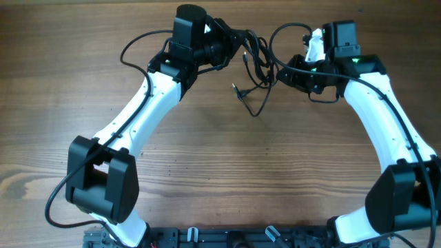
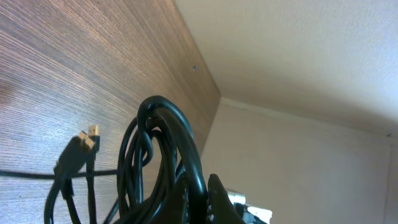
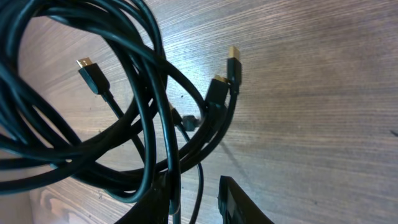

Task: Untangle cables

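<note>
The cables [image 1: 256,58] form a black tangle of loops lifted between the two grippers at the far middle of the table. One strand trails down to a plug [image 1: 236,88] hanging above the wood. My left gripper [image 1: 234,43] is shut on a thick loop; in the left wrist view the fingers [image 2: 221,202] pinch the cable [image 2: 163,143], and a gold-tipped plug [image 2: 87,138] hangs beside it. My right gripper [image 1: 281,72] reaches into the tangle from the right. Its jaws [image 3: 202,202] stand apart, with a thin strand [image 3: 200,180] between them and a thicker cable [image 3: 149,93] against the left finger.
The wooden table [image 1: 220,172] spreads in front of the arms. Its far edge [image 2: 205,68] meets a pale wall close behind the left gripper. The arms' own thick wires [image 1: 134,43] loop beside the white links. Both arm bases stand at the near edge.
</note>
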Tool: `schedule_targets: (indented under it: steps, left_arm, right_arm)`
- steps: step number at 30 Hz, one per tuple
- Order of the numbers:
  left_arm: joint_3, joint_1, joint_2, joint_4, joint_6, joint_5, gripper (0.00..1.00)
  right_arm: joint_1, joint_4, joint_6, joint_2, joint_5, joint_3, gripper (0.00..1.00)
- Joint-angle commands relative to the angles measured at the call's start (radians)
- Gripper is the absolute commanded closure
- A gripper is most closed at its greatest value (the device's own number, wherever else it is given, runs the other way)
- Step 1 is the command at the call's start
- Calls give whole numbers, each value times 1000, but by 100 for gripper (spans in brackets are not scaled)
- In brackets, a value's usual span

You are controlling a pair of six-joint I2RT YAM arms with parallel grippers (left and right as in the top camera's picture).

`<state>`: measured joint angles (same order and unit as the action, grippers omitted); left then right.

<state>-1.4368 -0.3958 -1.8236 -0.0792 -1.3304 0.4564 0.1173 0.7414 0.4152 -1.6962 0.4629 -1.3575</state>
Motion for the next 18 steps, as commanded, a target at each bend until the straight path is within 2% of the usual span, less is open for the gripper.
schedule_targets:
  steps: [1, 10, 15, 17, 18]
  left_arm:
    - [-2, 5, -3, 7, -17, -1, 96]
    - [-2, -3, -3, 7, -16, 3, 96]
    - [-2, -3, -3, 6, -9, 31, 96]
    - [-2, -3, -3, 7, 3, 50, 96]
    - [-2, -3, -3, 8, 53, 60, 96]
  right_arm:
    - [4, -32, -24, -35, 15, -2, 72]
    - [28, -115, -23, -82, 14, -2, 73]
    - [31, -116, -22, -89, -102, -2, 95]
    - [21, -104, -28, -89, -138, -2, 96]
    - [10, -95, -45, -85, -137, -2, 96]
